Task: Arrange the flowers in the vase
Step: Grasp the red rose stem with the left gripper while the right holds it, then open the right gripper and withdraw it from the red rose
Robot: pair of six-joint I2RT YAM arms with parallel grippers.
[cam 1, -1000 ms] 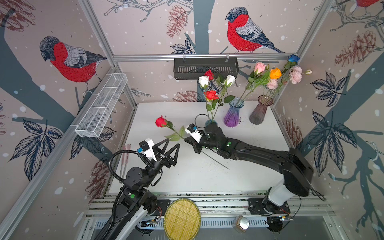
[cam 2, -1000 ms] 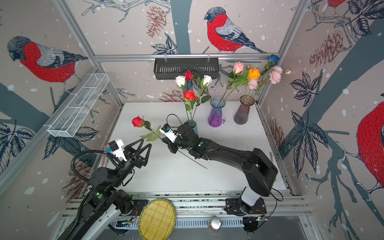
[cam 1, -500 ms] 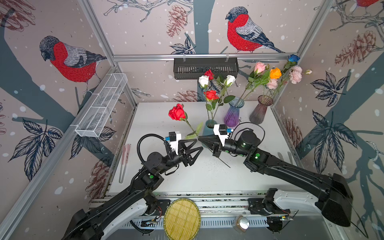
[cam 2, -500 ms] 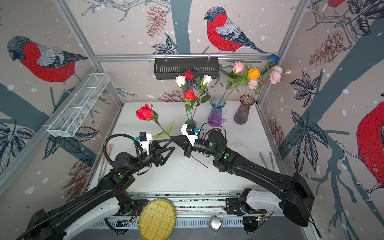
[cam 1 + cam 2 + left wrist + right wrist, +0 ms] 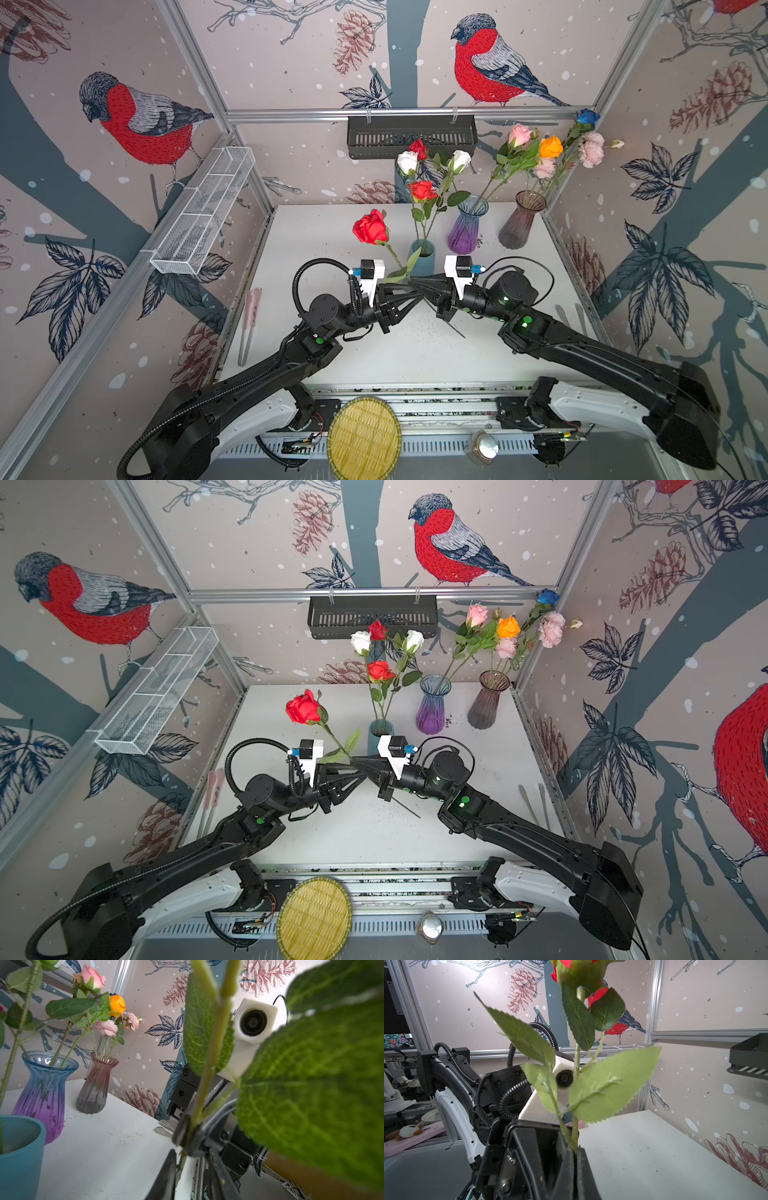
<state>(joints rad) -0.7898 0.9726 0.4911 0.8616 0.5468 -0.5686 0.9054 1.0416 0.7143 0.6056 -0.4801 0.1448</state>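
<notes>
Two grippers met at one stem above the white tabletop (image 5: 374,357). We found the right gripper (image 5: 417,286) clamped on the thin green stem of the red artificial rose (image 5: 370,227), just below its leaves. The left gripper (image 5: 415,296) stood nearly closed about the same stem; whether it gripped, we could not tell. We judged the flower light, its stem springy and slim, best held on bare stem under the leaves. The teal cylindrical vase (image 5: 422,259) stood just behind.

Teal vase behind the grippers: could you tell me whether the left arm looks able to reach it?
Probably yes: the teal vase stands just beyond the left gripper, with only leaves of the red rose between them.
</notes>
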